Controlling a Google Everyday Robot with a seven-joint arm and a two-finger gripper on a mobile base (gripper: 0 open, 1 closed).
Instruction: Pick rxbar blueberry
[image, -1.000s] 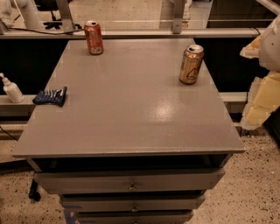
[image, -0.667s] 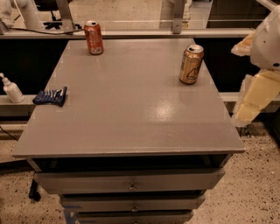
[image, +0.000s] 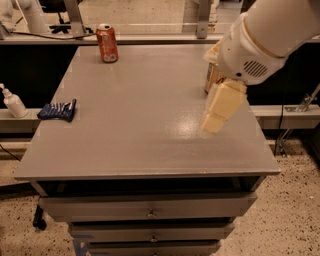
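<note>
The gripper (image: 215, 117) hangs over the right side of the grey surface (image: 135, 130), partly hiding a gold can (image: 212, 79); it is fully open. The blue snack bar (image: 57, 110) lies flat at the surface's left edge, well apart from the gripper. A red can (image: 107, 43) stands near the far left corner.

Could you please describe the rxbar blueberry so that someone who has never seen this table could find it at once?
On the grey table, look to its left edge, far across from the end effector hanging over the right side. The rxbar blueberry lies there: flat, dark blue, crinkly, unlike the upright orange-red can at the back.
</note>
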